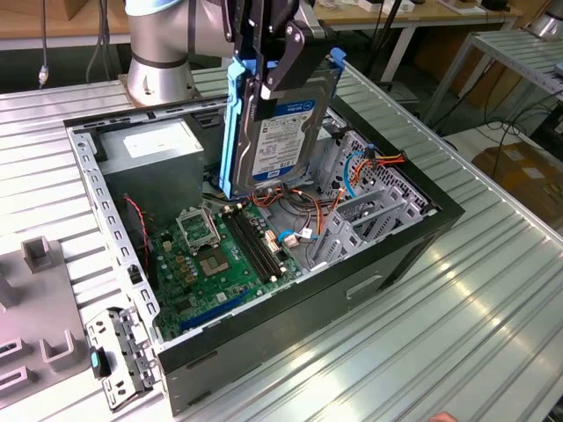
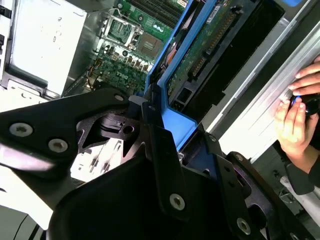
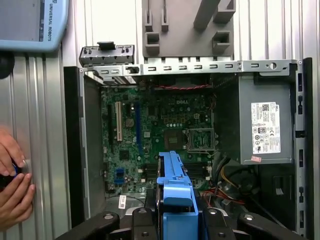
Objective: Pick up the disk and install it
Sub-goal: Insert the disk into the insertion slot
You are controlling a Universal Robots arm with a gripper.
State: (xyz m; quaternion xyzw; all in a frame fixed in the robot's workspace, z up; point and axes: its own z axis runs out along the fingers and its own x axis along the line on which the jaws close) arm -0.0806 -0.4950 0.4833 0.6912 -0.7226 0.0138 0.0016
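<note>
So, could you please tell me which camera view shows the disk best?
The exterior view: there the disk shows its labelled face and blue rails, held by the gripper above the case. The first wrist view sees it nearly edge-on, the second sees its underside at a slant.

We find a blue-and-white label [image 1: 286,141] on the disk [image 1: 317,88], with lines of print and a barcode too small for us to read. In the exterior view the power supply [image 1: 145,158], at eleven o'clock from the board [image 1: 211,264], carries a white label [image 1: 157,141] crowded with tiny marks. A small red-and-white sticker [image 3: 256,159] sits just beside that label. White lettering [image 3: 189,115] marks the board near one edge, and dark lettering runs along the pendant [image 3: 30,22] rim.
</note>
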